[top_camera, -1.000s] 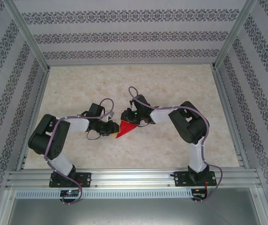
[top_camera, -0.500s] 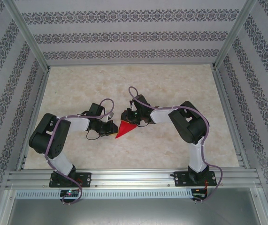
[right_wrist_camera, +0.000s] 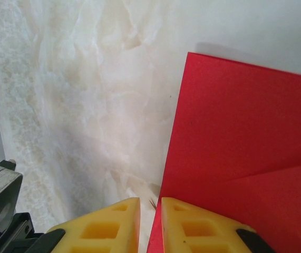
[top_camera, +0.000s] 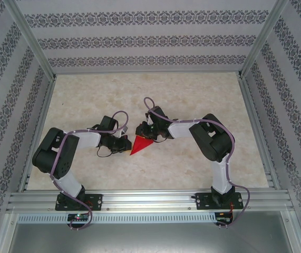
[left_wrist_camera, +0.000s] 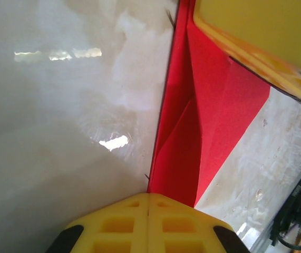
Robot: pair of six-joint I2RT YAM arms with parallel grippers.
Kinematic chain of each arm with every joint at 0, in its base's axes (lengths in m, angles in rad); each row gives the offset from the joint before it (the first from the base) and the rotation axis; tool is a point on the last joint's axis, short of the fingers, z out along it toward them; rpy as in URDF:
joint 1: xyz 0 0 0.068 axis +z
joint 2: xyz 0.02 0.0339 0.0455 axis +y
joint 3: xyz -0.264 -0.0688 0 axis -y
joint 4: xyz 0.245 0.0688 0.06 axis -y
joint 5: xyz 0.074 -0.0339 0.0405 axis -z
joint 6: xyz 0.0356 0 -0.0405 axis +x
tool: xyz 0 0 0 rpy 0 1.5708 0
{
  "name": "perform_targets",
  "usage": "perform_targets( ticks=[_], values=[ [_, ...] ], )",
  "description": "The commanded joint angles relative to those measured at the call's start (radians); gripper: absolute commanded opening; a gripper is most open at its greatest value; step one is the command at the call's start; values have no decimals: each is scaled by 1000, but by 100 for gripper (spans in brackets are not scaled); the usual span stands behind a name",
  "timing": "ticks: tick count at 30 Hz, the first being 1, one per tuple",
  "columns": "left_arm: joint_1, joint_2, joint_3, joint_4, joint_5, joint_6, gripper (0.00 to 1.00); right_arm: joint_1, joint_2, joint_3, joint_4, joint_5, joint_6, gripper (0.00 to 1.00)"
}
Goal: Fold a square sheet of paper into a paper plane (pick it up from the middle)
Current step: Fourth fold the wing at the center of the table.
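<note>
Half-folded red paper (top_camera: 139, 145) pinched from one side

The paper sits on the desk (top_camera: 192, 95) between the two pairs of fingers. The left fingers (left_wrist_camera: 150, 224) are closed on its creased side, and the right fingers (right_wrist_camera: 203, 226) are nearly together on its straight edge. If either pair drags or lifts unevenly, the thin sheet could tear or buckle, or the flaps could slip out of line and spoil the crease.
</note>
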Motion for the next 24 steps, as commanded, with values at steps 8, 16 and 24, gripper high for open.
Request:
perform_targets(
  ticks=[8,16,24],
  values=[
    [-13,-194,38,-145,-87,-32,15,13,40,-17,-57,48,-20,19],
    [-66,-137,63,-39,128,-26,16,14,44,-18,-51,45,-16,19],
    [-70,-28,69,14,137,-35,16,14,37,-31,-49,49,-15,19]
  ],
)
